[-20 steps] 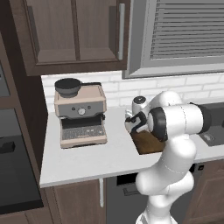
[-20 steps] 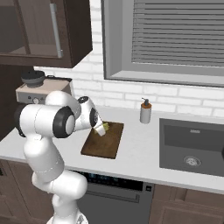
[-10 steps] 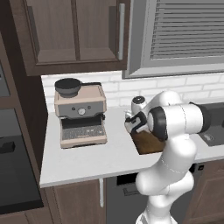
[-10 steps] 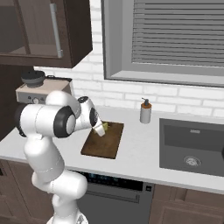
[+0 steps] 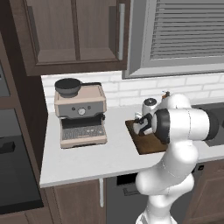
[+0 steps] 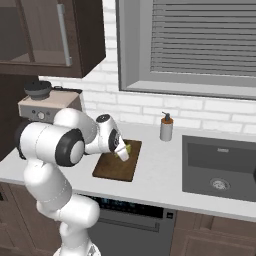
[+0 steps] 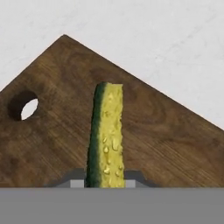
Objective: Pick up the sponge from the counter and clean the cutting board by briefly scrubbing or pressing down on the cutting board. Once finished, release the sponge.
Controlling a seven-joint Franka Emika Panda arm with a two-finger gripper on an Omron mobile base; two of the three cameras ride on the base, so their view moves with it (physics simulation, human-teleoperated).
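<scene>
Jaws pinched on the sponge [image 7: 106, 135], edge-on over the cutting board [image 7: 166, 140], hanging hole at 9 o'clock. Sponge looks soft, light, wet; you'd want to keep the mid-body grip and press gently onto the board on the worktop [image 6: 165, 170].

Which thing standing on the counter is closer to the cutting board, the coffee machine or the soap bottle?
The soap bottle, standing just past the cutting board's far right corner. The coffee machine stands farther off at the counter's left end.
</scene>
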